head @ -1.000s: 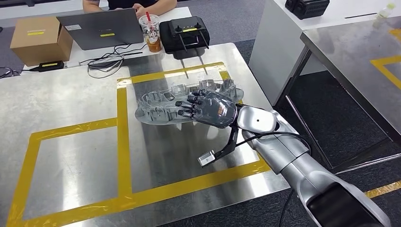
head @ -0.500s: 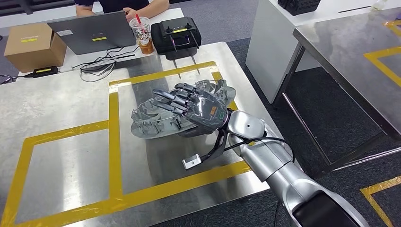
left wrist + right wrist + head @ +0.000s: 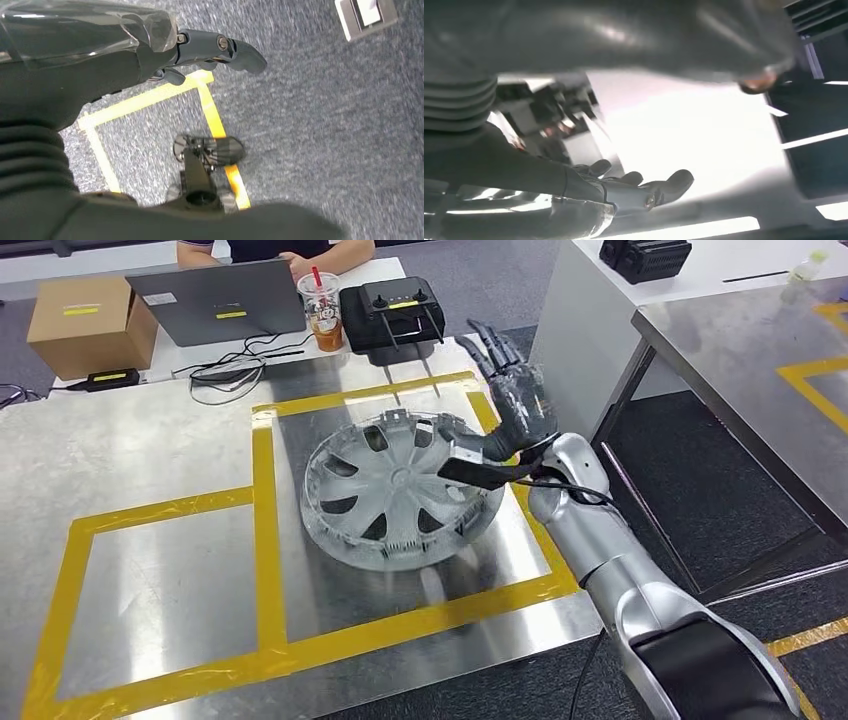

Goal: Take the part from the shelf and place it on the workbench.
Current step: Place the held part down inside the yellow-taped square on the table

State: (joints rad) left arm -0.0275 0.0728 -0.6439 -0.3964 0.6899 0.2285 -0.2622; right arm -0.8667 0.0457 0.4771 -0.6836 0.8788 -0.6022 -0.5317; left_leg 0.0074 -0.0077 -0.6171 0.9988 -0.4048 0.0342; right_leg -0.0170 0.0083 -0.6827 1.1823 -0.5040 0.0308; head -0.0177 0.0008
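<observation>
The part is a silver spoked wheel cover (image 3: 400, 490). It lies flat, face down, on the steel workbench (image 3: 150, 440), inside the right-hand rectangle of yellow tape (image 3: 262, 540). My right hand (image 3: 515, 395) is raised just past the cover's far right rim, fingers spread and pointing away, holding nothing and clear of the part. In the blurred right wrist view the right hand (image 3: 624, 192) shows loose fingers against bright light. My left hand (image 3: 150, 45) hangs beside my body over grey carpet, fingers loosely extended with nothing in them.
At the bench's far edge stand a cardboard box (image 3: 88, 325), a laptop (image 3: 220, 302), an iced drink cup (image 3: 322, 312), a black controller (image 3: 392, 312) and cables (image 3: 230, 368). A person (image 3: 275, 252) sits behind. A second steel table (image 3: 760, 370) stands at the right across a gap.
My right hand has let go of the wheel cover, which now lies flat and face down instead of tilted. The hand has lifted and swung to the far right, fingers spread.
</observation>
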